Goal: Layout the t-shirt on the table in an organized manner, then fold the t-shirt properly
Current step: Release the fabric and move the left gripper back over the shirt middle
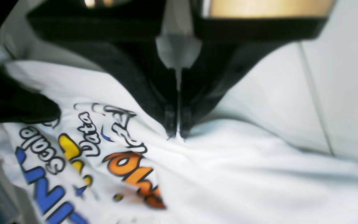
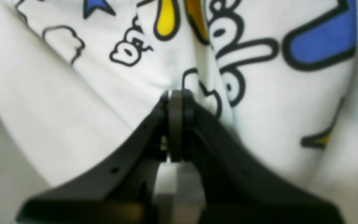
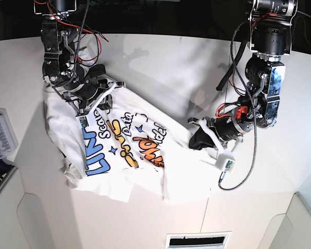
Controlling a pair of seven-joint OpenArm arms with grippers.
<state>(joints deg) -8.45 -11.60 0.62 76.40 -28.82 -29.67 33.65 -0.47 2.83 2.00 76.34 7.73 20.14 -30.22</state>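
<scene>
The white t-shirt (image 3: 145, 174) lies crumpled, print side up, near the front of the table (image 3: 160, 67). Its blue, yellow and orange lettering shows in all views. My left gripper (image 3: 196, 139) is at the shirt's right edge. In the left wrist view the left gripper (image 1: 176, 134) is shut, pinching a small peak of the t-shirt (image 1: 244, 174). My right gripper (image 3: 96, 101) is at the shirt's upper left corner. In the right wrist view the right gripper (image 2: 176, 97) is shut on a fold of the printed t-shirt (image 2: 73, 102).
A small grey tray (image 3: 1, 136) sits at the table's left edge. Bare tabletop runs on below the shirt, with a vent (image 3: 197, 239) beneath it. A dark seam line (image 1: 315, 96) crosses the tabletop right of the left gripper.
</scene>
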